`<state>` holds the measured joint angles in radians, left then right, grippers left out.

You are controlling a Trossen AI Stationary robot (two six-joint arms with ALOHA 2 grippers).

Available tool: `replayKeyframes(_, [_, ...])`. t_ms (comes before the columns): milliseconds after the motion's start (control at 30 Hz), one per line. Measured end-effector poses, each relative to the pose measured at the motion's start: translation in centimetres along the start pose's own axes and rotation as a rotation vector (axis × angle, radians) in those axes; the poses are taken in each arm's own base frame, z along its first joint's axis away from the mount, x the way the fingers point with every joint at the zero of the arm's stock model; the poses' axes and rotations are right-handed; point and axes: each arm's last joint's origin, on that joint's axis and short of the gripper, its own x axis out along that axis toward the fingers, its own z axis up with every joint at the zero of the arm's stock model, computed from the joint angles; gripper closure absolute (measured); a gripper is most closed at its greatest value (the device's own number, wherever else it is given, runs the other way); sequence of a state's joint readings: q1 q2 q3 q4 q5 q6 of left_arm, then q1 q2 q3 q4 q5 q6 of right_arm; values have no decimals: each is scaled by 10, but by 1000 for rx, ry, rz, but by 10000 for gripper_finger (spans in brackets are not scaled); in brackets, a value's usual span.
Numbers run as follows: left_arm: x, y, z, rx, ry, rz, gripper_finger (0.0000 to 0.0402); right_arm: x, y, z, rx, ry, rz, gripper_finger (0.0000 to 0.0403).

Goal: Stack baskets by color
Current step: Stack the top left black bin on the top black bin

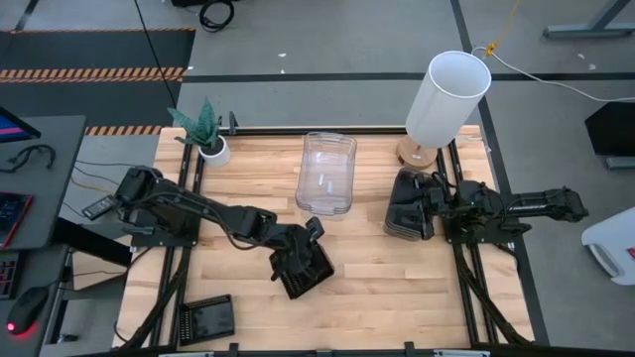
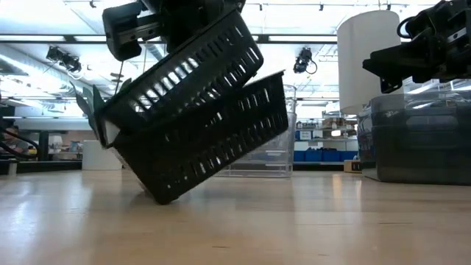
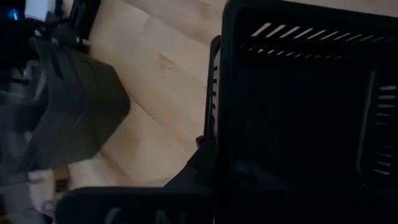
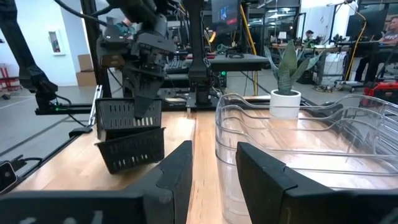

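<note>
Black perforated basket [image 2: 193, 70] clamped in left end effector [image 1: 310, 236], tilted, half-nested into second black basket [image 2: 221, 140]. Next: level, seat, release. Right end effector [image 1: 440, 206] spread, empty, over grey stack [image 1: 407, 203].

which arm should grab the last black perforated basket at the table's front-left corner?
Left, probably. The lone black perforated basket lies on its side of the table; the left gripper must first release the tilted black pair. The right gripper sits far across.

**No readable text**

No lettering, label, brand, number or sign could be read in any view. Distant screens and wall items behind the table showed shapes only, too small and blurred to make out.
</note>
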<state>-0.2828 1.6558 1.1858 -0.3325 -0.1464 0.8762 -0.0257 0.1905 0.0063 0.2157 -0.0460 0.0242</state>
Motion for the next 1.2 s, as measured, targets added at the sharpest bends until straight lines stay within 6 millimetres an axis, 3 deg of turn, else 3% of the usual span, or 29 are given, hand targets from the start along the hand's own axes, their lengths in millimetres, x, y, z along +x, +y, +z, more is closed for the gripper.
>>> replayKeyframes(400, [16, 15, -23, -227, -8, -78, 398, 0, 0, 0, 0, 0, 0, 273])
replayKeyframes(800, [34, 33, -9, -245, 123, -279, 398, 0, 0, 0, 0, 0, 0, 273])
replayKeyframes(1200, [44, 31, -10, -343, 163, -283, 308, 0, 0, 0, 0, 1, 0, 273])
